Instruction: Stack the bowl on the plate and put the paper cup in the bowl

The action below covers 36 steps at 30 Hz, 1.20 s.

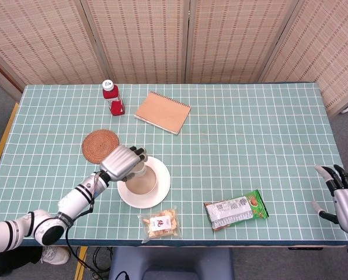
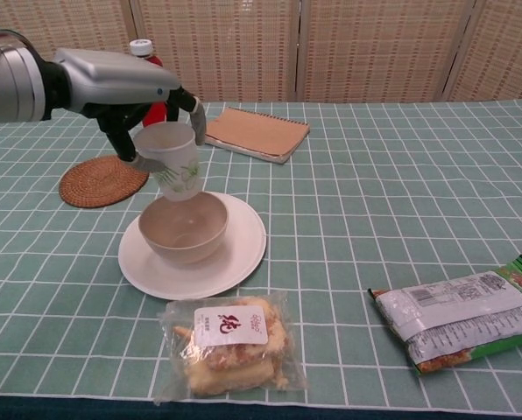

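A beige bowl [image 2: 182, 230] sits on the white plate [image 2: 235, 258] at the table's front left. My left hand [image 2: 147, 109] holds a white paper cup [image 2: 175, 160] with a green print, tilted, just above the bowl's far rim. From the head view the left hand [image 1: 122, 161] covers most of the cup, above the bowl [image 1: 143, 185] and plate [image 1: 160, 178]. My right hand [image 1: 343, 195] hangs open off the table's right front edge, holding nothing.
A woven coaster [image 2: 103, 179] lies left of the plate. A red bottle [image 1: 111, 97] and a brown notebook [image 1: 162, 112] stand further back. A clear snack packet [image 2: 232, 342] lies in front of the plate, a green snack bag [image 2: 458, 310] at the front right.
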### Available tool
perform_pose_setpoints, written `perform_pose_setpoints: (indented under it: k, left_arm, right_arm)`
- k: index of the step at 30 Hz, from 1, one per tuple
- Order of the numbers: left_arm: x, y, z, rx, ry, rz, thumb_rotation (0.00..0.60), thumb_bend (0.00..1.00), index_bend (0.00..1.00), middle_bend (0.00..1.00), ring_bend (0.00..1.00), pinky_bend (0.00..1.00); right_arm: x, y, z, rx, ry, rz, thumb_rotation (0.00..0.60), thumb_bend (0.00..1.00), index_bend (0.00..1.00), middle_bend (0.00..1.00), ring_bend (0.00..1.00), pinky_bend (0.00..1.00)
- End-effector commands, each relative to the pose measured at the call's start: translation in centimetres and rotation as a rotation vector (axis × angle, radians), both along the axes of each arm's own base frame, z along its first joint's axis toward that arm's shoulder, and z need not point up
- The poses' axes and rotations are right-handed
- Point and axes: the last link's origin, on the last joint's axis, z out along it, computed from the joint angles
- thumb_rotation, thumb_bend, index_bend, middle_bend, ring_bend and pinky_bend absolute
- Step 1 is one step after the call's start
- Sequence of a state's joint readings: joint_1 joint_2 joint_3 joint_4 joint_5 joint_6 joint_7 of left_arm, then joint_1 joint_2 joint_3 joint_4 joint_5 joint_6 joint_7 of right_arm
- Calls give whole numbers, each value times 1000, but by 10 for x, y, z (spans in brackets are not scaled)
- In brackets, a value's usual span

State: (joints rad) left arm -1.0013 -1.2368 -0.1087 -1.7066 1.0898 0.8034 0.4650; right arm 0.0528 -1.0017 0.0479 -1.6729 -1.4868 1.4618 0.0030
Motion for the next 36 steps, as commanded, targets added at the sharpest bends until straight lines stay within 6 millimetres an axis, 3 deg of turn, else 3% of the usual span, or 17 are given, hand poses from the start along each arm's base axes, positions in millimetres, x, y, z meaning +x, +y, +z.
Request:
perform_pose_setpoints:
  k: [1, 18, 20, 24, 29, 36]
  left_arm:
    - [3, -5, -7, -13, 25, -15, 600, 293, 312, 252, 343, 626]
    - [-8, -21, -37, -59, 112, -6, 600, 293, 279, 250, 312, 624]
    - [-9, -22, -39, -65, 119, 1, 600, 293, 238, 226, 259, 589]
    - [-9, -24, -39, -74, 128, 23, 600, 293, 99, 89, 119, 412]
    - [-10, -25, -32, -60, 114, 45, 600, 293, 2, 18, 45, 311]
    - [-23, -23, 8, 15, -11, 153, 600, 293, 0, 13, 46, 306]
  right_arm:
    - [-1, 0, 0, 2, -1, -1, 600, 235, 124, 153, 43, 136]
    - [-4, 3, 1, -2, -4, -5, 600, 235, 124, 153, 43, 136]
    - [-4, 3, 1, -3, -4, -5, 600, 235, 125, 153, 43, 136]
    - [-4, 2, 1, -5, -5, -5, 600, 235, 124, 153, 43, 136]
    - [-4, 2, 1, -6, -7, -2, 600, 235, 124, 153, 43, 135]
    - [-6, 5, 3, -11, -7, -5, 600, 235, 124, 153, 43, 136]
